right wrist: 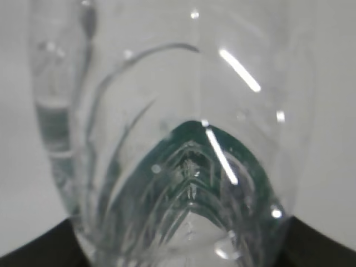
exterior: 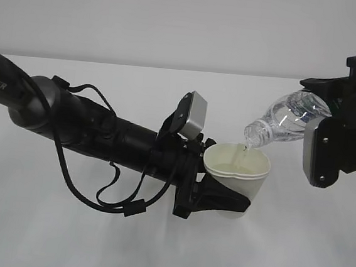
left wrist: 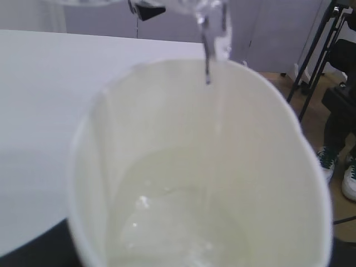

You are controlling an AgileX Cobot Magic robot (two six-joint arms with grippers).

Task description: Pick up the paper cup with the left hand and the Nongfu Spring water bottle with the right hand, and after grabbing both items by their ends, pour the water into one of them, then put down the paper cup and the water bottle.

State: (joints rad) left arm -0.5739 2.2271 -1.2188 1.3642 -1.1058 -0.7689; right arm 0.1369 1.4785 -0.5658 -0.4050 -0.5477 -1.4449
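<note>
Writing legible: white "PIPER" lettering is read on the left arm (exterior: 218, 186) at the far left of the exterior view, partly cropped. No brand text can be read on the bottle; only a dark green band is seen through the plastic in the right wrist view.

Count: one paper cup (exterior: 236, 179), one Nongfu Spring water bottle (exterior: 288, 119), two arms, one white table (exterior: 154, 251).

The paper cup is held near the middle of the scene, raised off the table, rim up and squeezed slightly out of round. The left hand's jaws are set partly open and closed around the cup's lower half, one black finger lying across its side.

The bottle is held to the right of the cup and higher, tilted with its open neck down-left, directly over the cup's rim. The right hand (exterior: 332, 101) is clamped on the bottle's base end, jaws partly open to the bottle's width.

A thin stream of water (left wrist: 208, 61) is seen falling from the neck into the cup; a shallow pool lies at the cup's bottom.
</note>
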